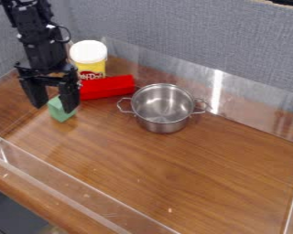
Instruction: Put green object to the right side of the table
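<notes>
A small green block (62, 111) rests on the glossy brown table (174, 174) at the far left. My black gripper (48, 94) points straight down around it, open, its two fingers (67, 91) spread wide with the block between them. The block's upper right part sits partly behind the right finger; whether the finger touches it I cannot tell.
A red rectangular block (103, 87) lies just right of the gripper, with a yellow and white container (88, 59) behind it. A steel pot (163, 106) stands at mid-table. Low clear acrylic walls (63, 187) edge the tabletop.
</notes>
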`<state>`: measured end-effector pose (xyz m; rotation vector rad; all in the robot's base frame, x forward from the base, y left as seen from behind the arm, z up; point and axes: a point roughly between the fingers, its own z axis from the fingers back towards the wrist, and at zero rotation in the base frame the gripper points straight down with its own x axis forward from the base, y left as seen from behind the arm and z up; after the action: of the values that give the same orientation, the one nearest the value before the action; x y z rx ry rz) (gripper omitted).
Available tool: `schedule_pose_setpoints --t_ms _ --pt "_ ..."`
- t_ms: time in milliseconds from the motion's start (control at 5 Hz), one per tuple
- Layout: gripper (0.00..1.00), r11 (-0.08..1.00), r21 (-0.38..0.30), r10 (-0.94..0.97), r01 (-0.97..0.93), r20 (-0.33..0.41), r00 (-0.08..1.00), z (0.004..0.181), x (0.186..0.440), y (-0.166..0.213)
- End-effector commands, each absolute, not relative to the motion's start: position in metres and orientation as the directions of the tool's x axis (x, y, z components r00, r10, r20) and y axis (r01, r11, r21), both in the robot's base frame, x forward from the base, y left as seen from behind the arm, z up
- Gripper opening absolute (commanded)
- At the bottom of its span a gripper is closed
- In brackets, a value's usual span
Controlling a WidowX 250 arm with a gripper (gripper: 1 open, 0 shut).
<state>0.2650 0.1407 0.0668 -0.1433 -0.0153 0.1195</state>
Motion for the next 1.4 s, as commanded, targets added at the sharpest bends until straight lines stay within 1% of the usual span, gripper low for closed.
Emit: schedule_pose_setpoints --t_ms 0,1200 --pt "1.0 0.986 -0.124 0.119 -0.111 0.061 0.991 0.08 0.2727 0.1484" --pt "1.0 0.989 -0.116 0.1 -0.09 0.087 0.991 0.0802 0.2779 0.1473"
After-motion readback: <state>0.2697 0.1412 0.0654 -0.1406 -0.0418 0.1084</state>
